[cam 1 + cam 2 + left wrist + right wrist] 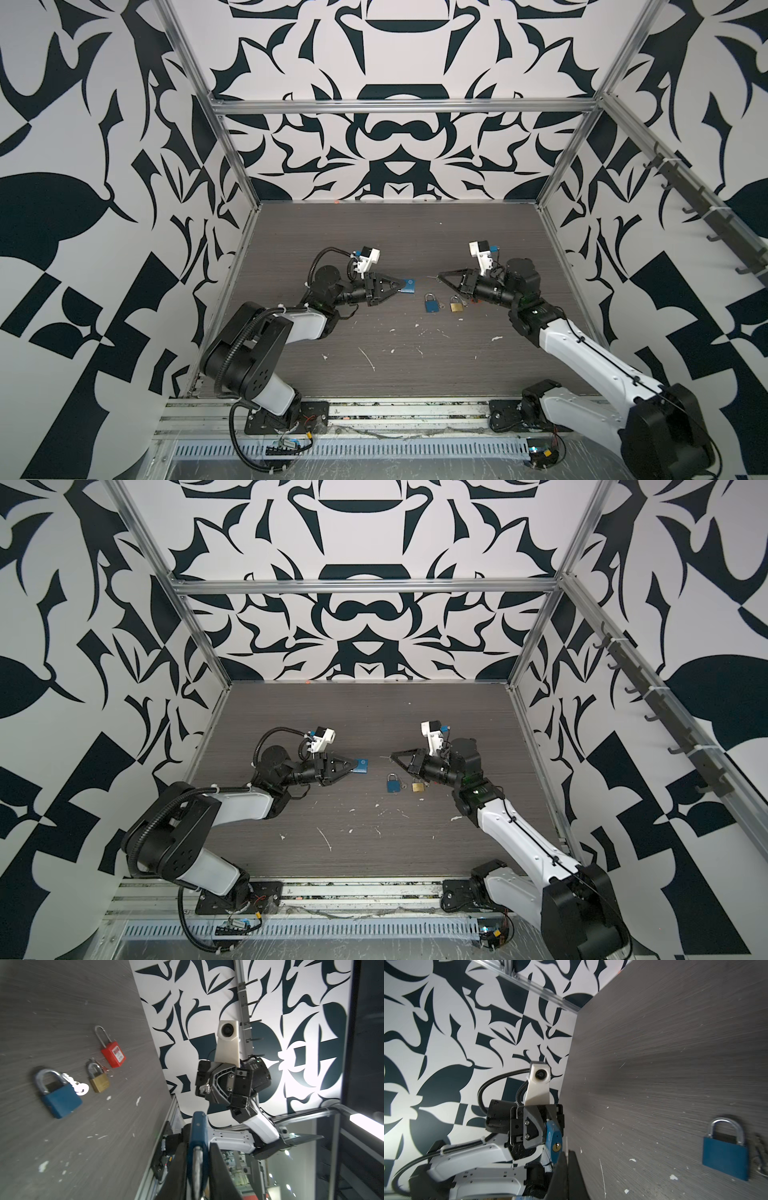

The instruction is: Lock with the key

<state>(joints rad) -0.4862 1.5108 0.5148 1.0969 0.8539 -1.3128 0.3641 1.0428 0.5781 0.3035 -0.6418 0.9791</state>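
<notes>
My left gripper (pixel 400 287) (pixel 353 767) (pixel 197 1147) is shut on a blue padlock (pixel 409 286) (pixel 361 766) (pixel 198 1130), held above the table. The padlock's brass keyhole (pixel 556 1146) faces my right gripper (pixel 439 277) (pixel 392 756) (pixel 566 1154). That gripper is shut on a thin silver key (pixel 566 1142) (pixel 204 1087), whose blade sticks out past the fingertips. The key's tip is a short gap from the padlock (pixel 552 1136), beside the keyhole rather than in it. The shackle's metal shows between the left fingers (pixel 217 1159).
A second blue padlock (pixel 431 304) (pixel 392 784) (pixel 60 1097) (pixel 725 1157) lies on the table with a key beside it. Next to it lies a brass padlock (pixel 456 305) (pixel 419 786) (pixel 99 1082). A red padlock (pixel 113 1055) lies beyond, hidden under the right arm in both top views.
</notes>
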